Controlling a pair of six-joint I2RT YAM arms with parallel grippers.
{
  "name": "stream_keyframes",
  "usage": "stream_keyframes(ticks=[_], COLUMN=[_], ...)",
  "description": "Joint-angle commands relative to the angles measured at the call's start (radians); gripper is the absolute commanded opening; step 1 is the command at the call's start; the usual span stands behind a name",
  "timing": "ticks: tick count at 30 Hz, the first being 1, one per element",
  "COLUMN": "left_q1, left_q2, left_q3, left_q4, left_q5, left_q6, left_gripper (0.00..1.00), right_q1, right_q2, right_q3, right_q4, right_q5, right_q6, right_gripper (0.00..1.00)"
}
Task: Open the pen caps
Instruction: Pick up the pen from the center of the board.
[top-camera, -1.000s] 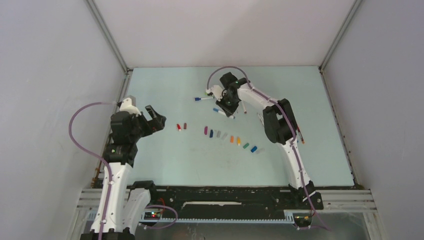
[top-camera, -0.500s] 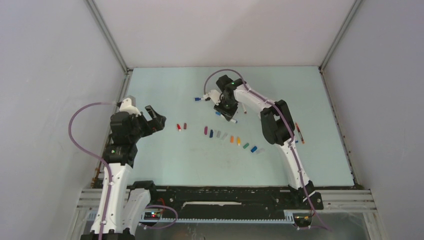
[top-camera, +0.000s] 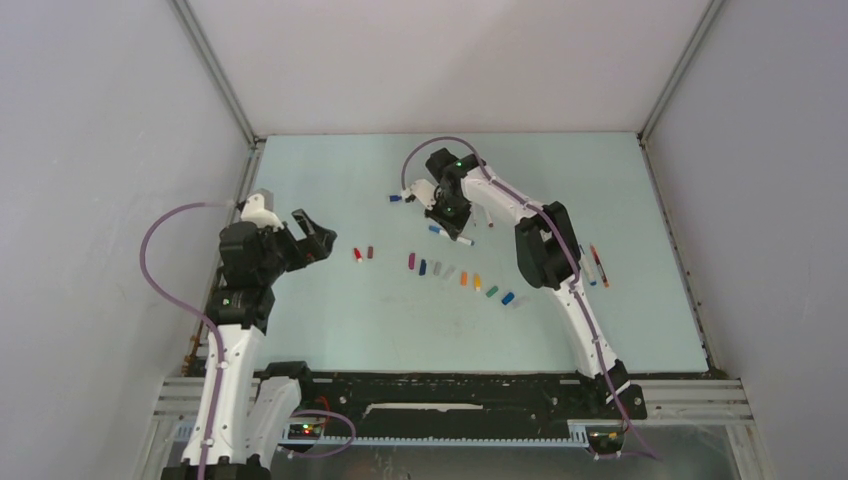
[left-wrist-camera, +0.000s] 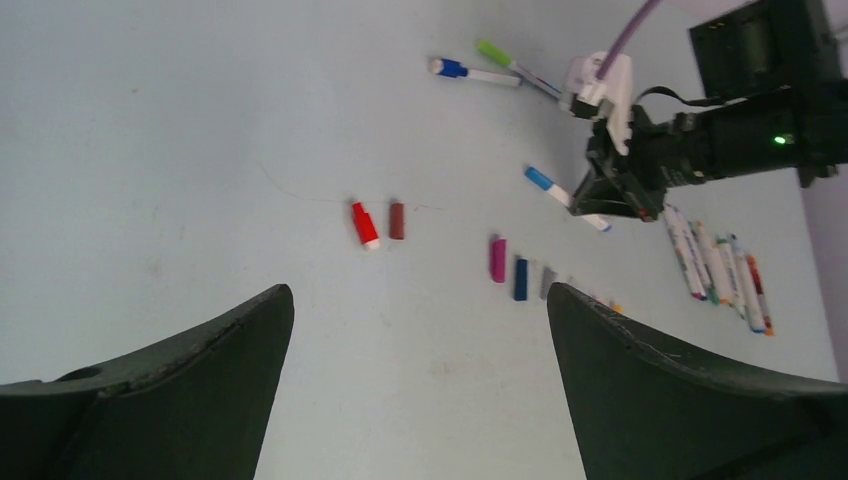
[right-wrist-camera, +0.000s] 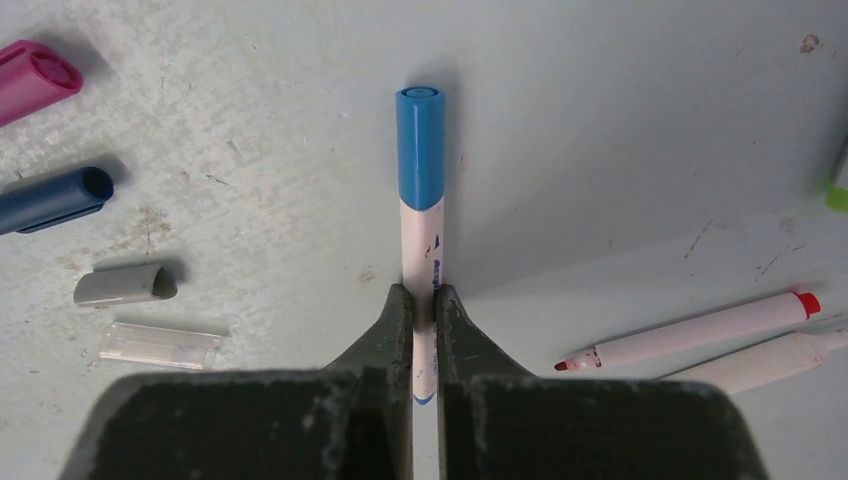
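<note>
Rear of white-barrelled pen (right-wrist-camera: 421, 250) hidden between fingers of right end effector (right-wrist-camera: 423, 300), which pinches it; light-blue plastic cap (right-wrist-camera: 420, 150) still on. Pen sits just beyond row of loose coloured caps (top-camera: 463, 278) on pale counter (right-wrist-camera: 620, 120). Spread left end effector (left-wrist-camera: 420, 300) unmoved; right one shifted left, now clamped.

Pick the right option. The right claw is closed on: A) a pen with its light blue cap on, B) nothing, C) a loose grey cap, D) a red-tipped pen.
A: the right wrist view shows the right claw pinching the white barrel of the blue-capped pen.
</note>
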Motion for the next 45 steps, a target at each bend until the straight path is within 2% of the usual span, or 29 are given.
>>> stream_keyframes(ticks=[1,6,8,10,15,18,22,26,31,40,45], left_q1=[0.017,0.025,0.024,0.020,-0.048,-0.153,-0.303,-0.437,-0.512,-0.570,-0.602], left_q2=[0.039,0.110,0.116,0.108,0.072,0.058,0.082,0.157,0.270,0.441,0.478], left_q3=[-0.005,-0.010,-0.030,-0.062,-0.099,-0.164,-0.255,-0.263,-0.242,-0.193,-0.176], left_q4=[0.101,0.169,0.251,0.323,0.403,0.565,0.811,0.956,1.057,1.151,1.179], left_q5=[0.202,0.406,0.509,0.548,0.491,0.414,0.243,0.093,-0.024,-0.060,-0.059], left_q6=[-0.026,-0.060,-0.088,-0.141,-0.230,-0.381,-0.541,-0.588,-0.625,-0.717,-0.728], left_gripper=[1.00,1.00,1.00,0.99,0.98,0.98,0.98,0.98,0.98,0.77,0.70], right_q1=[-0.006,-0.034,-0.049,-0.064,-0.088,-0.096,-0.110,-0.115,-0.129,-0.133,-0.135], right_q2=[0.016,-0.097,-0.150,-0.210,-0.363,-0.457,-0.597,-0.687,-0.739,-0.731,-0.729], right_q3=[0.014,-0.005,-0.029,-0.079,-0.229,-0.339,-0.526,-0.653,-0.742,-0.773,-0.782], right_q4=[-0.028,0.019,0.032,0.058,0.125,0.172,0.265,0.329,0.405,0.451,0.472], right_q5=[-0.005,-0.067,-0.101,-0.143,-0.271,-0.387,-0.571,-0.729,-0.893,-1.051,-1.075], right_q6=[0.006,0.053,0.068,0.085,0.120,0.141,0.179,0.213,0.273,0.322,0.348], right_gripper=[0.00,0.00,0.00,0.00,0.00,0.00,0.00,0.00,0.00,0.00,0.00])
